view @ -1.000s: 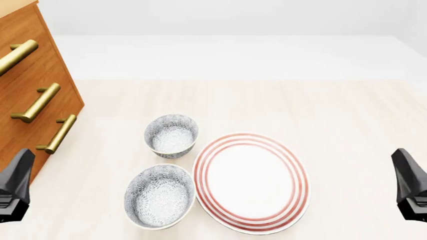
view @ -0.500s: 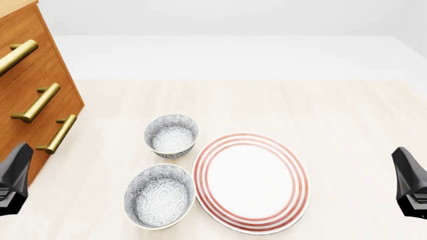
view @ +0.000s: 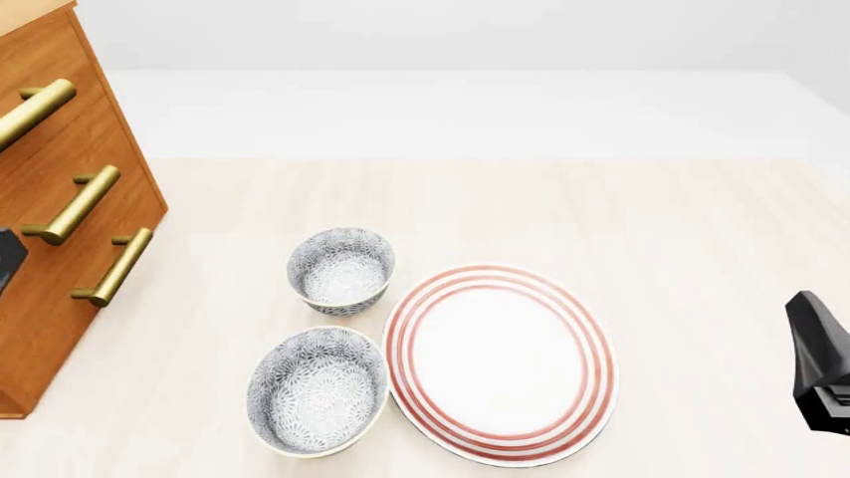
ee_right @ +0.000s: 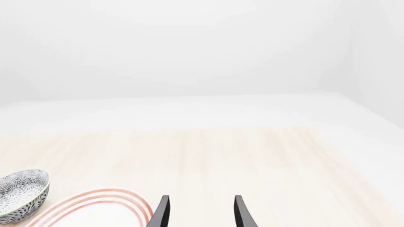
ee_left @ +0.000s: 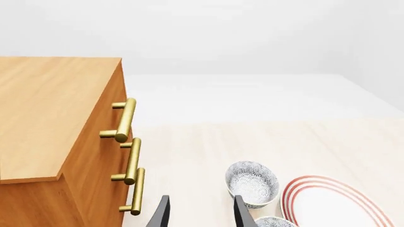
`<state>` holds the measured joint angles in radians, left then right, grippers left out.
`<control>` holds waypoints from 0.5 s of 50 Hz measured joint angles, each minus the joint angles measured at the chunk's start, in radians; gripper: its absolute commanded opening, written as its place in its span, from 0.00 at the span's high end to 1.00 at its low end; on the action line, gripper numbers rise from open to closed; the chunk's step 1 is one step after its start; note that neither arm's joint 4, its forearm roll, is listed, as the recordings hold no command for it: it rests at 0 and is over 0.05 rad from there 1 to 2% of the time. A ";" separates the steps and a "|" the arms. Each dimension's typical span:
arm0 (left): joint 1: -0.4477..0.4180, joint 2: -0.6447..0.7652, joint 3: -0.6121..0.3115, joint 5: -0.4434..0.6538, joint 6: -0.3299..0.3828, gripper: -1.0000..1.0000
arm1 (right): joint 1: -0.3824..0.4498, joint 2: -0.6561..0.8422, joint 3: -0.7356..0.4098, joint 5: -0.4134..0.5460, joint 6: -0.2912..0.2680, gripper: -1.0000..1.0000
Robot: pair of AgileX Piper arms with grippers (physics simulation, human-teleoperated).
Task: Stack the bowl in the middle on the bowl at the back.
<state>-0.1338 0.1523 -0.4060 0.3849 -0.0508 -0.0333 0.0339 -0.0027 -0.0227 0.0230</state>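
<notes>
Middle bowl: we see the wider round grey-and-white floral bowl with a thin cream rim (view: pixel 318 391) upright on the pale wood-grain surface (view: pixel 664 229), at the near edge of the front view, its rim just beside the plate; whether they touch we cannot tell.
Back bowl: the smaller, deeper round bowl of the same floral pattern (view: pixel 341 270) stands just behind the middle bowl, apart from it; it also shows in the left wrist view (ee_left: pixel 252 183).
Plate: a white round plate with red rings (view: pixel 501 362) lies flat to the right of both bowls.
Cabinet: a brown wooden drawer cabinet with brass bar handles (view: pixel 74 209) stands at the left of the surface.
Left end effector: in its wrist view (ee_left: pixel 200 215) we see two dark fingers held apart with nothing between them, above the surface between the cabinet and the bowls.
Right end effector: its fingers (ee_right: pixel 200 213) are likewise spread and hold nothing; in the front view it sits at the right edge, well apart from the bowls.
</notes>
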 measured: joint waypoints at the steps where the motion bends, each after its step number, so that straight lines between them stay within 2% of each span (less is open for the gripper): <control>1: -0.005 0.015 -0.014 0.015 0.002 0.00 | 0.000 -0.001 0.000 0.000 0.000 0.00; 16: -0.053 0.263 -0.198 0.214 0.010 0.00 | 0.007 0.002 0.000 -0.005 0.001 0.00; 25: -0.094 0.382 -0.267 0.296 0.023 0.00 | 0.011 0.000 0.000 -0.004 0.001 0.00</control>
<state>-0.2275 0.5344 -0.6733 0.6813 -0.0277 -0.0222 0.0342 -0.0029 -0.0265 0.0240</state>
